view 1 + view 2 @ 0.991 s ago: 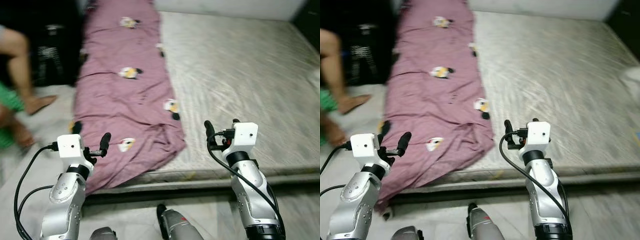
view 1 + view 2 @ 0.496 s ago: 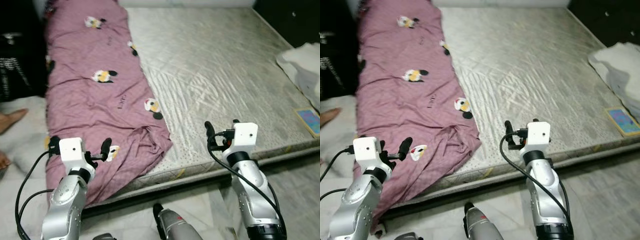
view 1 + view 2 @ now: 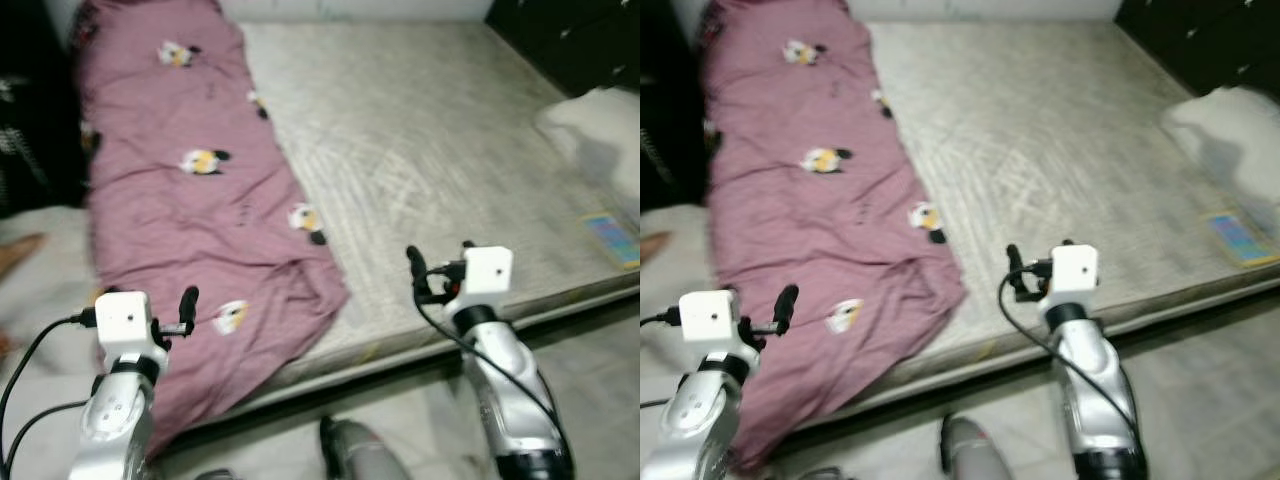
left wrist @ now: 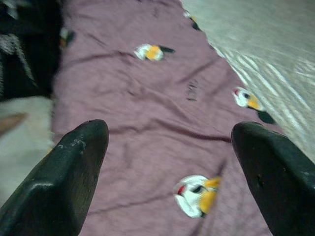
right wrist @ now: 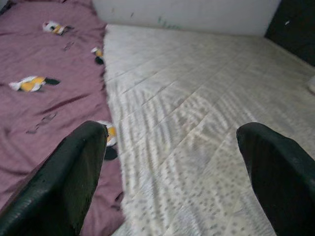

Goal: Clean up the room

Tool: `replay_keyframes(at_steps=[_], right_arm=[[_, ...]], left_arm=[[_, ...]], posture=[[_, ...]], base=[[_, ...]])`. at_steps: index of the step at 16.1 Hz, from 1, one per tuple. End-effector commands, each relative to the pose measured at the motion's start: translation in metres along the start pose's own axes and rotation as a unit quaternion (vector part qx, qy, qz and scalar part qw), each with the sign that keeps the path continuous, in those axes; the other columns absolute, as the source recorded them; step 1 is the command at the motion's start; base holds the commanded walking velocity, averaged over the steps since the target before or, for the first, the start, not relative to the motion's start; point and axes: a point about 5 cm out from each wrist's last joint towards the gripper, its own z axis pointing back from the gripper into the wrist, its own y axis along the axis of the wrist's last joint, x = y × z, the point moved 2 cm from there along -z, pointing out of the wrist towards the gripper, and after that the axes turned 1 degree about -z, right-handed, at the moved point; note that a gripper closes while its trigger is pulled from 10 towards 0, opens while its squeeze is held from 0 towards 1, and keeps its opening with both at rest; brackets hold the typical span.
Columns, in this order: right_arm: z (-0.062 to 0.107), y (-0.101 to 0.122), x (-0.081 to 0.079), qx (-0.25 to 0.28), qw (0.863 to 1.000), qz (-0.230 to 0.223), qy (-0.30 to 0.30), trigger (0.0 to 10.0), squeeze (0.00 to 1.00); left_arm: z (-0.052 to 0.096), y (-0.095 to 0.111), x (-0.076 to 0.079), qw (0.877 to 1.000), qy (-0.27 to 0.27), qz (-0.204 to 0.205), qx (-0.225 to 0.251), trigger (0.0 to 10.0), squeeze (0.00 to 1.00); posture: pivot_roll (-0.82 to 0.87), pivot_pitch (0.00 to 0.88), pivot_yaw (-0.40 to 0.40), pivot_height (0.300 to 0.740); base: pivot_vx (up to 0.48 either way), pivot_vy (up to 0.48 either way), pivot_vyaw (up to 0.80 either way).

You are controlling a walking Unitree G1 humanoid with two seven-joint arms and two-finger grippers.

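while both grippers hover released, the sheet (image 3: 200, 210) lies on the bed (image 3: 430, 150), long axis 12 to 6, at 12 o'clock of the nearer left gripper (image 3: 140, 312); right gripper (image 3: 440, 270) faces bare mattress.

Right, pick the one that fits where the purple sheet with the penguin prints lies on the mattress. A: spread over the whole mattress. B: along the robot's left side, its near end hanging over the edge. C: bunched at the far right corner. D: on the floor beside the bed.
B: the purple sheet covers only the left strip of the bare mattress, and its near end drapes over the front edge by the left gripper.
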Motion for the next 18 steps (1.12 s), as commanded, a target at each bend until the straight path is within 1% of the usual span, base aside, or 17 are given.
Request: replay_keyframes(at_steps=[1, 3, 6, 7, 10, 11, 16, 17, 18], right_arm=[[0.0014, -0.0005, 0.004, -0.004, 1.0, 0.001, -0.005, 10.0, 0.0], [0.0019, -0.0008, 0.0051, -0.005, 1.0, 0.001, -0.006, 10.0, 0.0], [0.0018, -0.0014, 0.0052, -0.008, 1.0, 0.0, -0.004, 10.0, 0.0], [0.0017, -0.0015, 0.005, -0.008, 1.0, 0.0, -0.005, 10.0, 0.0], [0.0029, -0.0017, 0.0054, -0.007, 1.0, -0.001, -0.008, 10.0, 0.0], [0.0032, -0.0019, 0.0056, -0.007, 1.0, -0.001, -0.01, 10.0, 0.0], [0.004, -0.0026, 0.0062, -0.008, 1.0, -0.001, -0.014, 10.0, 0.0], [0.0035, -0.0023, 0.0062, -0.007, 1.0, 0.001, -0.013, 10.0, 0.0], [0.0033, -0.0022, 0.006, -0.007, 1.0, 0.001, -0.013, 10.0, 0.0]], left_arm=[[0.0012, 0.0013, 0.0044, 1.0, -0.004, -0.002, 0.003, 10.0, 0.0], [0.0018, 0.0013, 0.0042, 1.0, 0.001, -0.002, 0.004, 10.0, 0.0], [0.0, 0.0006, -0.0001, 1.0, 0.019, 0.004, 0.001, 10.0, 0.0], [-0.0014, 0.0011, 0.0011, 1.0, 0.011, 0.024, 0.001, 10.0, 0.0], [-0.002, 0.0016, 0.0038, 1.0, 0.001, 0.021, 0.002, 10.0, 0.0], [-0.0028, 0.0005, 0.0036, 1.0, 0.002, 0.027, -0.001, 10.0, 0.0], [-0.0059, -0.0037, 0.0002, 0.999, 0.014, 0.027, -0.016, 10.0, 0.0], [-0.0066, 0.0001, 0.0025, 1.0, -0.004, 0.019, -0.002, 10.0, 0.0], [-0.0063, 0.001, 0.0036, 1.0, -0.01, 0.022, 0.0, 10.0, 0.0]], posture=[[0.0, 0.177, -0.074, 0.74], [-0.01, 0.181, -0.076, 0.74], [-0.01, 0.176, -0.076, 0.74], [-0.01, 0.176, -0.075, 0.74], [-0.01, 0.175, -0.07, 0.74], [-0.01, 0.174, -0.066, 0.74], [-0.01, 0.172, -0.064, 0.74], [-0.01, 0.172, -0.064, 0.74], [-0.01, 0.172, -0.065, 0.74]], base=[[0.0, 0.0, 0.0], [0.0, 0.0, 0.0], [0.0, 0.0, 0.0], [0.0, 0.0, 0.0], [0.0, 0.0, 0.0], [0.0, 0.0, 0.0], [0.0, 0.0, 0.0], [0.0, 0.0, 0.0], [0.0, 0.0, 0.0]])
